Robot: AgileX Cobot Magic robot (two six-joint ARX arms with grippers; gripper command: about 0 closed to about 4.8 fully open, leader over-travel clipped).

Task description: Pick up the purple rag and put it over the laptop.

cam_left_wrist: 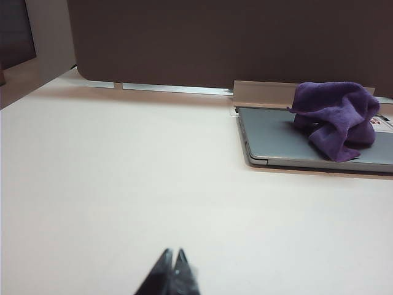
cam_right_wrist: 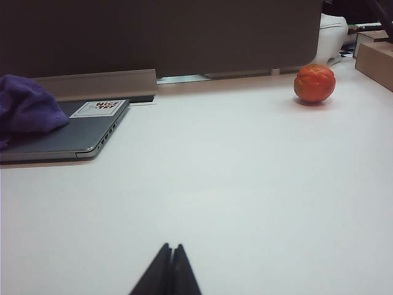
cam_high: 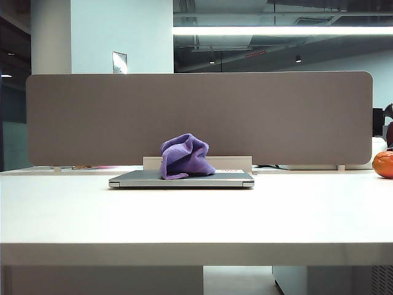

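The white table (cam_high: pixel 196 215) fills most of both wrist views, with a wide grey-brown partition panel (cam_high: pixel 196 117) standing along its far edge. The closed laptop (cam_high: pixel 184 179) lies flat on the table in front of that panel, well ahead of both claws. It sits ahead and off to the right of the left claw (cam_left_wrist: pixel 174 255), and ahead and off to the left of the right claw (cam_right_wrist: pixel 172 249). A white bar (cam_high: pixel 233 163) lies just behind the laptop, against the foot of the panel. The purple rag (cam_high: pixel 184 157) sits bunched in a crumpled heap on top of the laptop lid, touching it and covering only the middle part, with grey lid bare on either side. A white sticker (cam_right_wrist: pixel 98 108) with dark lettering shows on the lid corner nearer the right claw. An orange round fruit (cam_right_wrist: pixel 314 83) rests on the table far ahead and to the right of the right claw. Both claws are clenched with their tips pressed together, holding nothing, well above bare table.
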